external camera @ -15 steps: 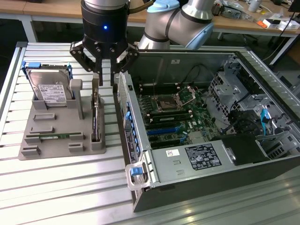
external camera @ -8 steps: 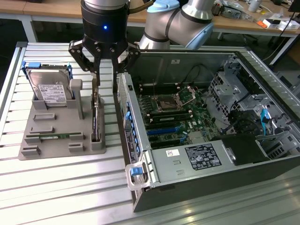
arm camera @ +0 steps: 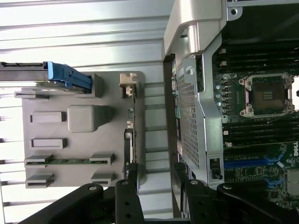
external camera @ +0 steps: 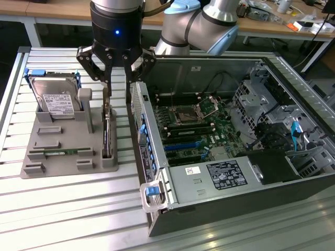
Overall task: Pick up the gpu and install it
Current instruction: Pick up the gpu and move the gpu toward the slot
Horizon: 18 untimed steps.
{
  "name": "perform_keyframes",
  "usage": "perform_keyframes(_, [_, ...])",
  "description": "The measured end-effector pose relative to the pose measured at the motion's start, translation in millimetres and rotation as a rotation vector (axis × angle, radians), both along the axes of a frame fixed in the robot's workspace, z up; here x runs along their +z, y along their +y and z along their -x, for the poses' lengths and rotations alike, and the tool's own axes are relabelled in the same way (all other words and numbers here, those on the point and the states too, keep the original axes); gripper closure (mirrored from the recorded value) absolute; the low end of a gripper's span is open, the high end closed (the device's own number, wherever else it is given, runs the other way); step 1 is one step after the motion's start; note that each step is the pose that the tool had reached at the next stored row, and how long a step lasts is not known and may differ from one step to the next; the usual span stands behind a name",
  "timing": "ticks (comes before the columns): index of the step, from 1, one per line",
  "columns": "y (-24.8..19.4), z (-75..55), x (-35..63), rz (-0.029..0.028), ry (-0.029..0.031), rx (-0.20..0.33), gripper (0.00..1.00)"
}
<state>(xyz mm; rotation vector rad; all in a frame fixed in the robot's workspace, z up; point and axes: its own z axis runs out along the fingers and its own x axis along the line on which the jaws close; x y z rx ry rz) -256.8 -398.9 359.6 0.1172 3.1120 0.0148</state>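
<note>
The gpu (external camera: 106, 135) stands on its edge in a slot of the grey holder (external camera: 57, 130), its silver bracket end uppermost toward the back. In the wrist view the gpu (arm camera: 132, 126) appears as a thin dark strip seen edge-on. My gripper (external camera: 118, 99) hangs just above the holder's far end, open, with nothing between its fingers. One finger (external camera: 107, 94) is over the gpu's bracket end and the other (external camera: 129, 93) is over the gap beside the computer case. In the wrist view the gripper (arm camera: 156, 175) straddles that gap, with one finger (arm camera: 132, 173) in line with the card.
The open computer case (external camera: 157, 172) lies at the exterior view's right, its motherboard (external camera: 193, 125) exposed, and its side wall stands close to the gripper. The holder also carries a hard drive (external camera: 52, 102) with a blue frame and a green memory stick (external camera: 57, 152).
</note>
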Motion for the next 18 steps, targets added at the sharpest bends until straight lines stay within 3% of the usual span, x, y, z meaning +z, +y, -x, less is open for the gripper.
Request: perform_keyframes(18, [0.0, 1.3, -4.9, 0.0, 0.0, 0.0, 0.58])
